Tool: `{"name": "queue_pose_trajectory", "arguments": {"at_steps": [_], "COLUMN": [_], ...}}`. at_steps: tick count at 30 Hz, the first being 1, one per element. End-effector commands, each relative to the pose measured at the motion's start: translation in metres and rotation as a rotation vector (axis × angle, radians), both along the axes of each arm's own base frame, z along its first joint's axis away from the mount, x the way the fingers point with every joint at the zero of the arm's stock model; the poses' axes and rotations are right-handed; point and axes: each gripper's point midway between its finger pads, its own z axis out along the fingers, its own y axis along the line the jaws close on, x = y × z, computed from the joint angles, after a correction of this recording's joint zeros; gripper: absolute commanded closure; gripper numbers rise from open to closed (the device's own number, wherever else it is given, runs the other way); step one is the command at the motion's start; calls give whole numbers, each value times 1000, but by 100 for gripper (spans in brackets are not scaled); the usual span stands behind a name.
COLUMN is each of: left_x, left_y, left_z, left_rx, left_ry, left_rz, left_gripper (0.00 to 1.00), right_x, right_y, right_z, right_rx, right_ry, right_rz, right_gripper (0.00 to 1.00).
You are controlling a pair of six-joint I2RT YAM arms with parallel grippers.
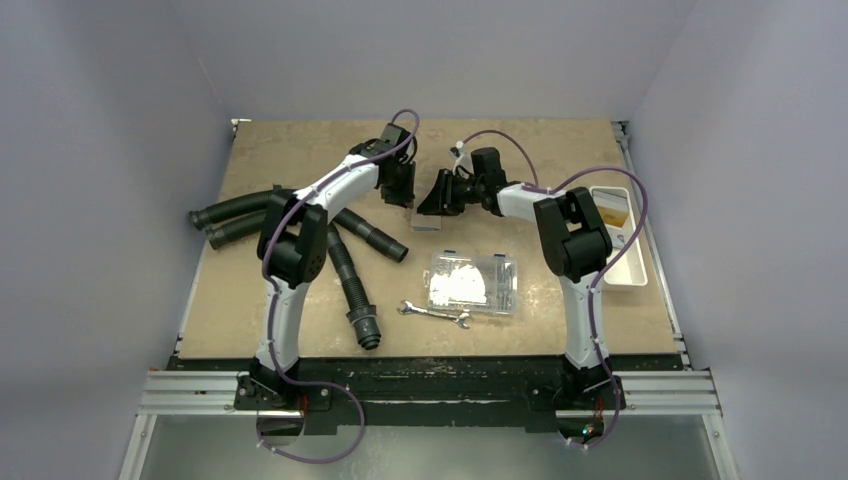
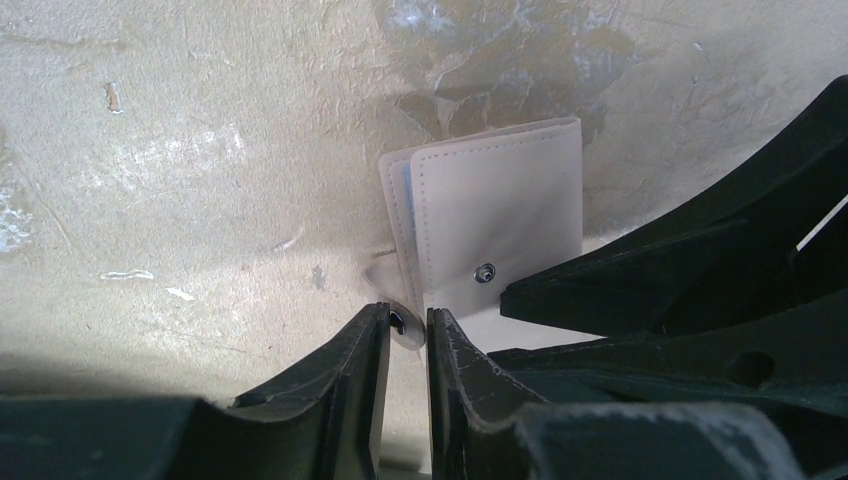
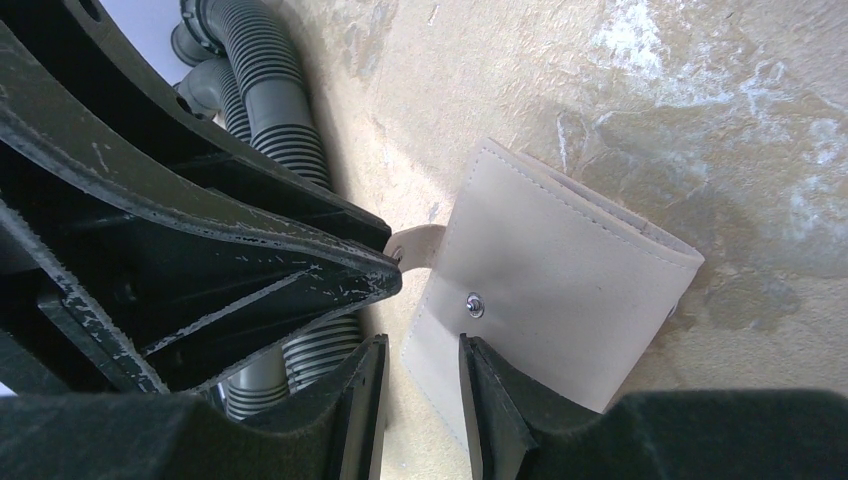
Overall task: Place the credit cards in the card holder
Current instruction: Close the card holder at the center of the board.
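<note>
At the far middle of the counter [image 1: 300, 150] lies one pale holder [image 2: 500, 200], flat, snap stud up. Left fingers [image 2: 350, 360] are closing on its small tab [image 3: 415, 245]. Right fingers [image 3: 495, 420] stand narrowly apart astride the holder's near edge; whether they grip it I cannot tell. Two ribbed hoses [image 1: 345, 270] sprawl to the left, the nearer just beside the holder. Nearer the arms sit one clear box [image 1: 472, 283] and one wrench [image 1: 435, 314]. One white tray [image 1: 622, 280] lies far right.

Pale stitched card holder [image 2: 500, 215] flat on table [image 2: 200, 150], snap tab unfastened.
</note>
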Motion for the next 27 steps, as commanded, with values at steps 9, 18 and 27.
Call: {"name": "queue_pose_trajectory", "arguments": {"at_steps": [9,18,27], "left_x": [11,13,9], "left_y": [-4,-3,-6], "left_z": [20,25,27], "left_rx": [-4,-156,-179], "left_ry": [-68,-66,-71], "left_rz": [-16,-23,-56], "left_gripper": [100,100,100], "right_x": [-4,6,21], "right_y": [-7,-8,-27], "right_z": [-35,3,0], "right_rx": [-88,-74,-135], "right_ry": [46,-19,-24], "right_rz": [-15,-11,-61], "right_gripper": [60,68,84]}}
